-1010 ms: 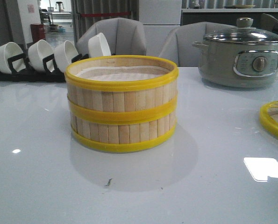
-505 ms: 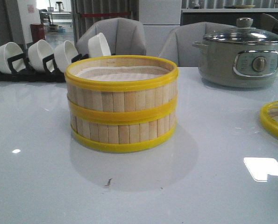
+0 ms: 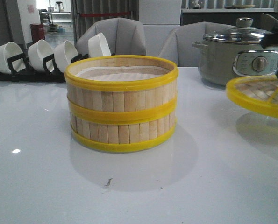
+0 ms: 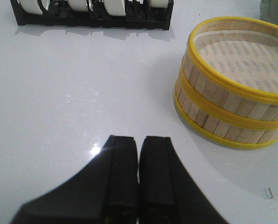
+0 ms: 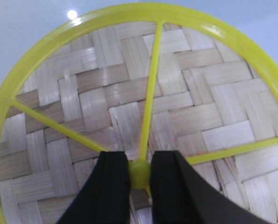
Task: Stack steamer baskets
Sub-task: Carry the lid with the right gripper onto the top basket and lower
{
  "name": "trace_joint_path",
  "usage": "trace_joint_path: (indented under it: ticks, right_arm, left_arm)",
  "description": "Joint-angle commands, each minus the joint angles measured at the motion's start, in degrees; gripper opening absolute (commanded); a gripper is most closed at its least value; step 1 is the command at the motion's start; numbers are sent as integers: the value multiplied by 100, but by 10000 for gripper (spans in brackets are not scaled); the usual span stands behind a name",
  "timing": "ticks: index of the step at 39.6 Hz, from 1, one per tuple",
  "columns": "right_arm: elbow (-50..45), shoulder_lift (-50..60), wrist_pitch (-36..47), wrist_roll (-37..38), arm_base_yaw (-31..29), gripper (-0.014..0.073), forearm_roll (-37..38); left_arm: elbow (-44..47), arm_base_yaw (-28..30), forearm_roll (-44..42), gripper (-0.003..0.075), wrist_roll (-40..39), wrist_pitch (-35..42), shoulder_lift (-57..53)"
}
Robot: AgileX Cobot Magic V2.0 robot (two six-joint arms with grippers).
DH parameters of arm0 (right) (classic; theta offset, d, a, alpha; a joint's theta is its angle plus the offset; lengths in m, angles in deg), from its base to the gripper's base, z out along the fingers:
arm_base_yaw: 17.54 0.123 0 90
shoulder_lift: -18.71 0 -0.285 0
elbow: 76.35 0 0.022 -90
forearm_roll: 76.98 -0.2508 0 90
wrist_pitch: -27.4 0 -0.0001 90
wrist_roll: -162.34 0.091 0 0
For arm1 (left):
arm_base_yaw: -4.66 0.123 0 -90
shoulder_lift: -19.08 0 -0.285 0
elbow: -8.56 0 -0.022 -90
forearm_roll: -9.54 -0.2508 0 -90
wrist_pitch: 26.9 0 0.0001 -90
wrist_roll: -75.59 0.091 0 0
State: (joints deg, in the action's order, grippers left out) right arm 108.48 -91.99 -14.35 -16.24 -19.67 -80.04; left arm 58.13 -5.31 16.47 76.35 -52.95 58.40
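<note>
The lid [image 3: 259, 95] was flat on the counter [image 3: 45, 186] a sec ago — now it's up in the air, w/ the right claw [image 5: 139, 175] pinching its knob. Baskets [image 3: 122, 102] sit stacked mid-counter, so prob. lid goes on top next. Left claw [image 4: 139, 177] is clenched on nothing.

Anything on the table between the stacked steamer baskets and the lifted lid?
Nothing: in the front view only bare white table lies between the stacked steamer baskets and the lid; the grey pot stands further back.
</note>
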Motion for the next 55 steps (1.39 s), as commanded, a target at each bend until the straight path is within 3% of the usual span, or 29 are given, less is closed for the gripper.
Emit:
trace_joint_path:
  ticks: [1,16,24,55]
  right_arm:
    - [840,394,-280,-22,394,55,8]
    - [2734,69,-636,-16,2290,55,3]
    - [3451,-577,-911,-16,2972,55,3]
    - [3864,-1202,-1146,-16,3401,55,-2]
  left_arm:
    - [-173,-25,61,87,-33,468,0]
    - [-173,-25,61,87,-33,468,0]
    - [-173,-25,61,87,-33,468,0]
    - [-173,-25,61,87,-33,480,0]
